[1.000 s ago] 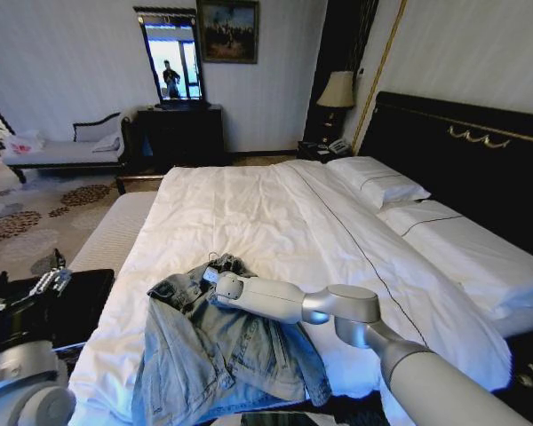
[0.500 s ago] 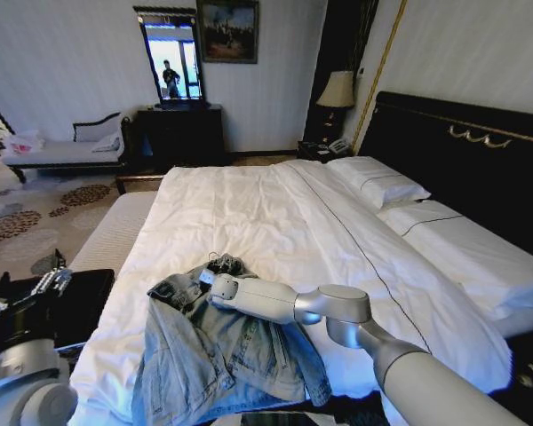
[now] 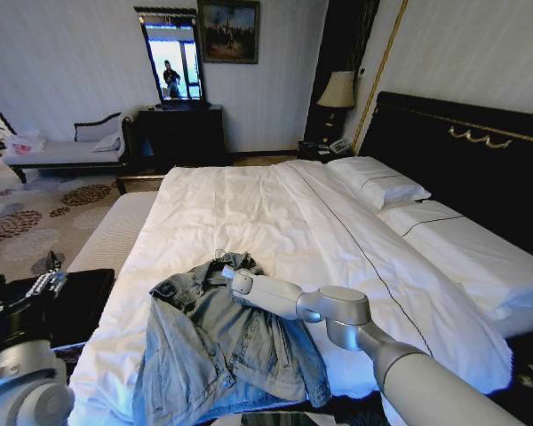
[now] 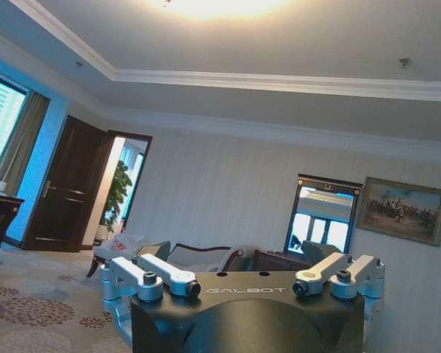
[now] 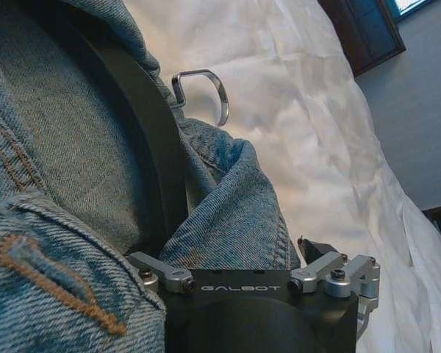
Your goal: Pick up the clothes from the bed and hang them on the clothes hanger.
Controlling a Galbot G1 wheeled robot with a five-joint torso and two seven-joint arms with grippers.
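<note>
Your right gripper (image 5: pixel 261 276) is pressed into the collar of a blue denim jacket (image 5: pixel 51 147). The denim folds bunch up against its black body. A black clothes hanger (image 5: pixel 151 140) runs through the collar, and its metal hook (image 5: pixel 202 92) comes out of the cloth, over the white sheet of the bed (image 5: pixel 309 132). The fingers are open.

hotel bedroom, double bed (image 3: pixel 249 213), lamp (image 3: pixel 337 90), mirror (image 3: pixel 171 60)
</note>
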